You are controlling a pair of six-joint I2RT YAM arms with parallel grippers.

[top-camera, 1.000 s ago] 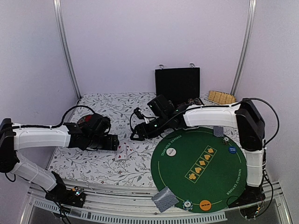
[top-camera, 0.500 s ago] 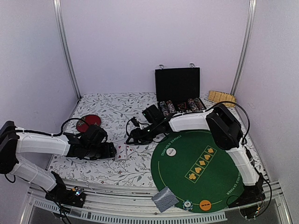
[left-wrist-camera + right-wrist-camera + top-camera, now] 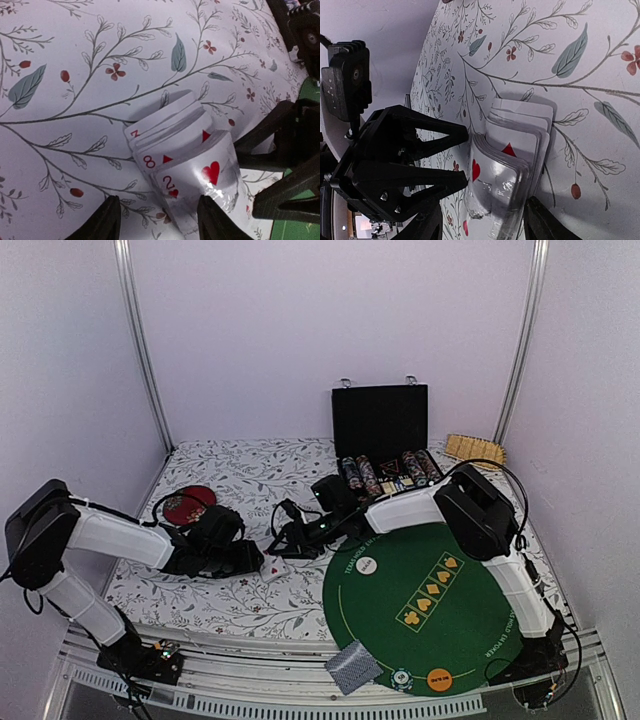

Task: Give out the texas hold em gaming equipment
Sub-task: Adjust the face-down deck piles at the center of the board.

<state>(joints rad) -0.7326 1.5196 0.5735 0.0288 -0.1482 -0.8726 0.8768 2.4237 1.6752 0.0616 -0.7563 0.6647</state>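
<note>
Both arms have come in on the face-up playing cards (image 3: 272, 570), just left of the green poker mat (image 3: 470, 640); the left gripper (image 3: 160, 200) has narrowed round the pile (pinching or not, I cannot tell), so a squaring-up seems under way; the right gripper (image 3: 484, 205) stands spread astride it. Only the wrist views show the cards bowed, a two of hearts foremost — from overhead they are a mere scrap.

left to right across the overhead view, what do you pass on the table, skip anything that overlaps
red dish → face-up cards → white disc → woven piece
</note>
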